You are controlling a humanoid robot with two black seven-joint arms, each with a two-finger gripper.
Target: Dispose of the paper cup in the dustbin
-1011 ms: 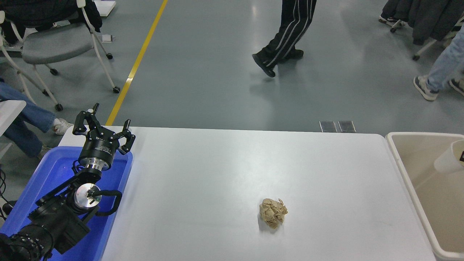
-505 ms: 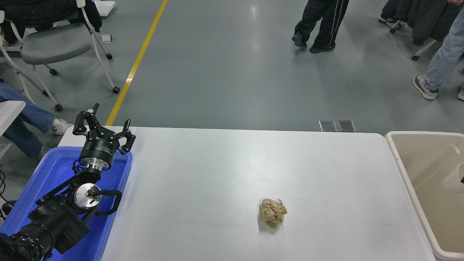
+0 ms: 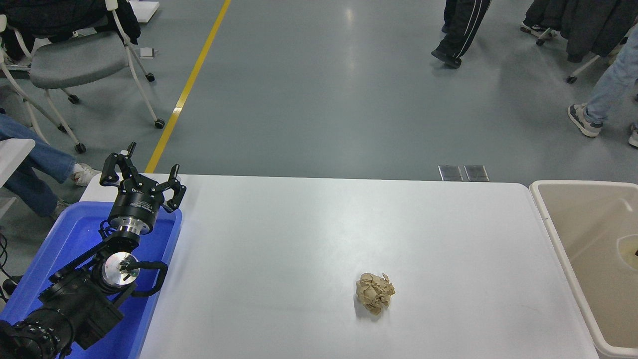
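The paper cup (image 3: 629, 248) is inside the beige dustbin (image 3: 583, 183) at the right edge of the picture. Only its open rim and cream inside show, low against the bin's inner wall, and part of it is cut off by the picture's edge. My right gripper is out of view but for a dark bit at the right edge. My left arm is parked at the lower left over the blue tray, and its gripper (image 3: 148, 163) is open and empty.
A crumpled brown paper ball (image 3: 375, 292) lies on the white table (image 3: 309, 234) right of centre. A blue tray (image 3: 75, 234) sits at the table's left end. People walk and stand on the floor beyond the table, and a chair (image 3: 79, 57) stands at the far left.
The cup has dropped from rim height to low inside the dustbin. The dark bit of my right gripper beside it still shows at the picture's edge. A walking person has moved right.
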